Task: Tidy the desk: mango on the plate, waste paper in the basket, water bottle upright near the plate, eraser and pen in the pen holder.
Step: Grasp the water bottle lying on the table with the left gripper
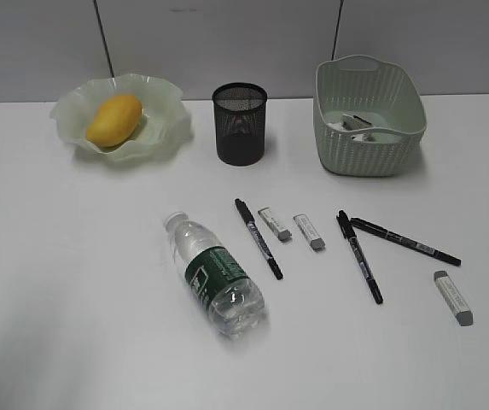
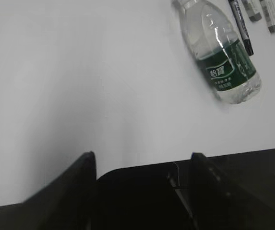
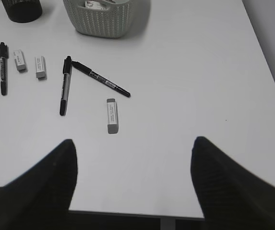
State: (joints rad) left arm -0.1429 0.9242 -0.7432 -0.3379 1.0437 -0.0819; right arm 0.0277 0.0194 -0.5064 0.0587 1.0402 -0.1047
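The mango (image 1: 114, 120) lies in the wavy green plate (image 1: 163, 128) at the back left. The black mesh pen holder (image 1: 240, 122) stands beside it. The green basket (image 1: 368, 115) at the back right holds the waste paper (image 1: 359, 125). The water bottle (image 1: 216, 275) lies on its side on the desk (image 1: 73, 282); it also shows in the left wrist view (image 2: 221, 48). Three black pens (image 1: 259, 238) (image 1: 359, 256) (image 1: 404, 241) and three erasers (image 1: 274, 223) (image 1: 309, 231) (image 1: 453, 297) lie loose. My left gripper (image 2: 142, 160) and right gripper (image 3: 133, 146) are open and empty, near the front edge.
The right wrist view shows the pens (image 3: 65, 85) and the nearest eraser (image 3: 112, 115) ahead of the right gripper, the basket (image 3: 106, 19) beyond, and the desk's right edge (image 3: 267, 62). A grey wall runs behind the desk.
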